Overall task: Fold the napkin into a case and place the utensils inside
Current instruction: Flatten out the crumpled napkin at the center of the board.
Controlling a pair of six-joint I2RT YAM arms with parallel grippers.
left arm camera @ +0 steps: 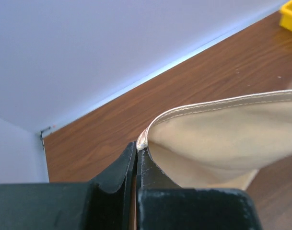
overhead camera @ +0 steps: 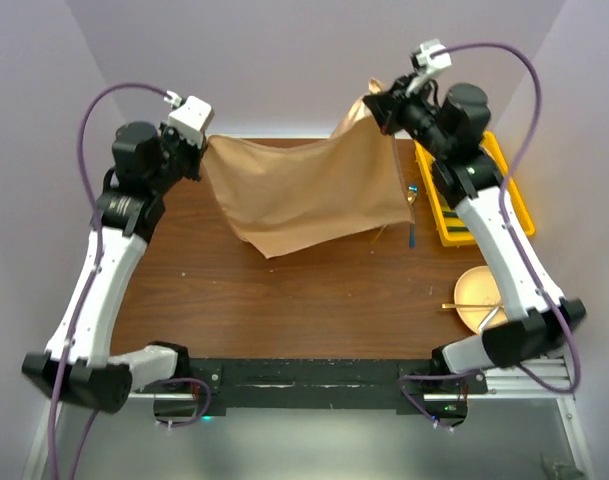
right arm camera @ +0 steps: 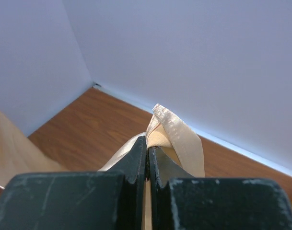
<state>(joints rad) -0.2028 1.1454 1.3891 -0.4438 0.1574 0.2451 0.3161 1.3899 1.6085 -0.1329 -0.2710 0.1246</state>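
Hanging between the two grippers, the napkin (overhead camera: 309, 190) is spread like a curtain above the table (overhead camera: 284, 300), its lower edge sagging to a point on the near left. The left gripper (left arm camera: 137, 152) is clenched on the hemmed top left corner, and the cloth runs off to the right from its tips. The right gripper (right arm camera: 147, 146) is clamped on the opposite top corner, with a folded flap of satin sticking up just past its jaws.

Whether the lowest point touches the wood cannot be told. The napkin's right edge hides part of a thin blue-handled utensil (overhead camera: 411, 232) beside the yellow tray (overhead camera: 509, 205), which the right arm (overhead camera: 504, 250) crosses. A gold utensil (overhead camera: 464, 306) lies on the round plate (overhead camera: 474, 285), too small to identify.

The tabletop is dark wood grain, closed in by pale lilac walls (overhead camera: 284, 60).
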